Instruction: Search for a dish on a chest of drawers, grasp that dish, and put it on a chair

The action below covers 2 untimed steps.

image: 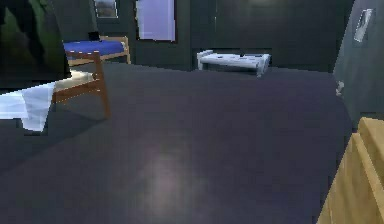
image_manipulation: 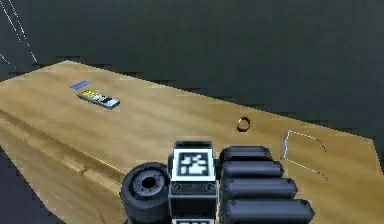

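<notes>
One wooden chair [image: 85, 85] beside a bed [image: 100, 47]; flat object [image_manipulation: 100, 97] on wooden top [image_manipulation: 160, 125]

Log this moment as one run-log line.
stage: search | wooden top: flat small item, small round thing | chair: forward view's left | gripper: hold cannot tell

A blue-covered bed [image: 95, 47] stands at the forward view's far left, a low white bench [image: 233, 62] farther right. A small flat gadget [image_manipulation: 100, 98] lies in the arm side view's upper left.
</notes>
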### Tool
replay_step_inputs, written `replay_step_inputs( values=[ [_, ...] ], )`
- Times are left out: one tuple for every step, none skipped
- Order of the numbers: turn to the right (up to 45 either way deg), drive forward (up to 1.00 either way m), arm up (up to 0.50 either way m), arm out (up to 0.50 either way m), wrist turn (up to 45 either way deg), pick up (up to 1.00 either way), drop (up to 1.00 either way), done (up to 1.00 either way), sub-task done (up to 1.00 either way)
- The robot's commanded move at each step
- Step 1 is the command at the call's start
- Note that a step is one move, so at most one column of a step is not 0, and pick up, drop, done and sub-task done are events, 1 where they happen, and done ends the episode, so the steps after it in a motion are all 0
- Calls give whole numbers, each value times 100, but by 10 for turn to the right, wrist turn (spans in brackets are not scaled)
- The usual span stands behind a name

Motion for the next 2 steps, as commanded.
replay_step_inputs(
  values=[
    [-180,0,0,0,0,0,0,0,0],
    [0,30,0,0,0,0,0,0,0]
  ],
)
